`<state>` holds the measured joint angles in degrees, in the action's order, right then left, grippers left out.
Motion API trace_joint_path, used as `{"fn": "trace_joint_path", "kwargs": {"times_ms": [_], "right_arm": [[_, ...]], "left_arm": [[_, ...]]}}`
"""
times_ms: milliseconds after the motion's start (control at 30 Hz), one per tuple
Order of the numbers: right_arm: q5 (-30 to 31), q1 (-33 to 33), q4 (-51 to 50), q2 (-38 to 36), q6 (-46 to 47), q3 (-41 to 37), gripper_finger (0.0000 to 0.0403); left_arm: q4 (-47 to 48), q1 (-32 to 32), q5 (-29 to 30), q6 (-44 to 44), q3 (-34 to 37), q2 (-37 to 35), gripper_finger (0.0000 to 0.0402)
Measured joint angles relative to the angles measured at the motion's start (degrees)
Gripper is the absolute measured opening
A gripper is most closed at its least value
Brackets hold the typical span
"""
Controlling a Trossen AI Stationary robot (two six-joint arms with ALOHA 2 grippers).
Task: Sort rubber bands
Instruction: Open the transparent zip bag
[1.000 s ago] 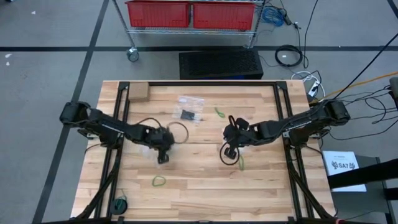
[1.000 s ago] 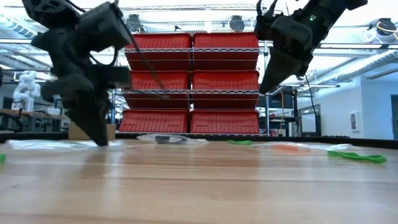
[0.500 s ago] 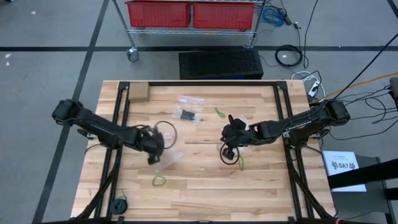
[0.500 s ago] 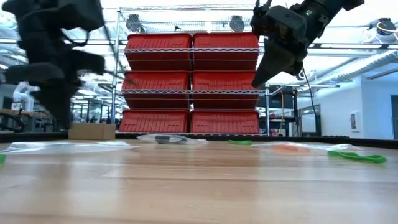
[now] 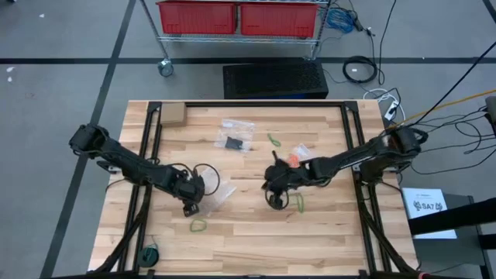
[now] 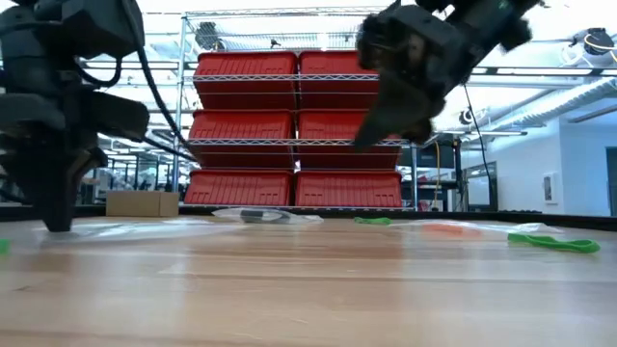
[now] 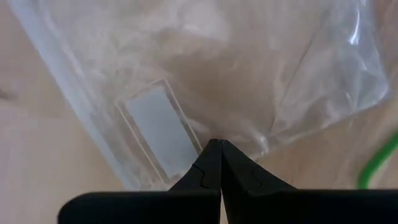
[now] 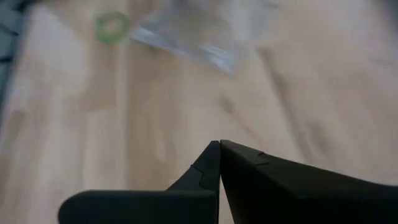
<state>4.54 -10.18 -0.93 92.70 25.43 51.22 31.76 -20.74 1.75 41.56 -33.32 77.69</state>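
On the wooden table (image 5: 325,232) the rubber bands lie scattered. A green rubber band (image 5: 199,225) sits near the front edge, an open loop with its long axis running side to side — just in front of the left gripper (image 5: 191,208). Another green band (image 5: 301,202) lies stretched thin, its long axis running from front to back, just beside the right gripper (image 5: 273,200) on its outer side. A third green band (image 5: 273,140) lies slanted farther back, and an orange-red band (image 5: 292,160) sits behind the right arm's wrist.

The left gripper is low over a clear plastic bag (image 7: 205,81); its fingers (image 7: 202,171) are pressed together with the tips meeting at the bag's surface, though whether any film is pinched between them does not show. The green loop shows as an arc at the edge of that wrist view (image 7: 378,163).

The right gripper hangs above the table near the middle, its fingers (image 8: 249,171) clenched with nothing visible between them. Its wrist view shows the green loop (image 8: 112,27) far off, beside the bag (image 8: 193,37). A second bag (image 5: 236,133) holding something dark lies toward the back.
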Motion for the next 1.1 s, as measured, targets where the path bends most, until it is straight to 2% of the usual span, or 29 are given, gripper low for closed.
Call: {"fn": "trace_joint_path", "kwargs": {"times_ms": [167, 300, 433, 600, 667, 767, 867, 967, 1000, 1100], "right_arm": [[-6.98, 1.92, 18.55, 9.78, -1.53, 0.62, 0.0], [-9.34, 2.99, 21.26, 16.53, -1.16, 5.23, 0.0], [-10.67, 3.11, 14.6, 21.59, -2.37, 11.46, 0.0], [-10.02, 3.74, -1.18, 26.1, -3.84, 19.43, 0.0], [-7.79, 4.13, -7.89, 26.47, -4.75, 22.03, 0.0], [-2.14, 4.16, -18.14, 25.95, -7.52, 25.1, 0.0], [6.28, 4.33, -28.0, 24.3, -10.64, 27.09, 0.0], [13.64, 4.57, -31.59, 20.8, -11.59, 28.48, 0.0], [13.04, 4.74, -30.85, 19.33, -11.59, 28.52, 0.0], [4.63, 4.75, -23.25, 18.15, -11.88, 28.61, 0.0]], "left_arm": [[-11.63, 0.14, 0.82, -3.57, 0.15, 0.52, 0.0], [-14.81, 0.14, 3.42, -5.93, -0.76, -0.21, 0.0], [-13.62, 0.02, 6.82, -5.18, -0.85, -2.09, 0.0], [-10.48, -0.35, 11.18, -4.43, -0.84, -5.22, 0.0], [-10.06, -0.57, 12.28, -4.37, -0.83, -6.26, 0.0], [-9.57, -1.13, 13.32, -4.37, -0.81, -7.36, 0.0], [-9.45, -1.63, 14.5, -4.37, -0.81, -8.0, 0.0], [-7.66, -1.92, 16.65, -4.35, -0.81, -8.39, 0.0], [-7.03, -1.94, 17.57, -4.13, -0.81, -8.49, 0.0], [-4.11, -1.69, 20.41, -2.87, -0.79, -8.9, 0.0]]}}
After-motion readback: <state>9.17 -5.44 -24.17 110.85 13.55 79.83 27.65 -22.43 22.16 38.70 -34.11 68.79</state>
